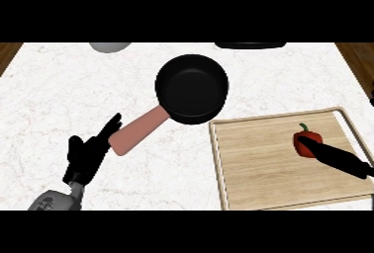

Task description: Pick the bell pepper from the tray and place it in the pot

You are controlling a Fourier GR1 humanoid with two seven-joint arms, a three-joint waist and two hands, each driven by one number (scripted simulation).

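A red bell pepper (304,144) with a green stem lies on the right part of a light wooden tray (272,170). My right hand (340,159) comes in from the right edge, its straight fingers reaching onto the pepper's near side and touching it. The black pot (192,88) with a pinkish handle (138,130) sits up and to the left of the tray on the white marble counter. My left hand (89,150) rests open at the lower left, fingers pointing up, just left of the handle's end.
A grey rounded object (110,46) shows at the counter's far edge, left of centre. A dark flat object (250,45) lies at the far edge, right of centre. Wooden floor shows beyond both side edges.
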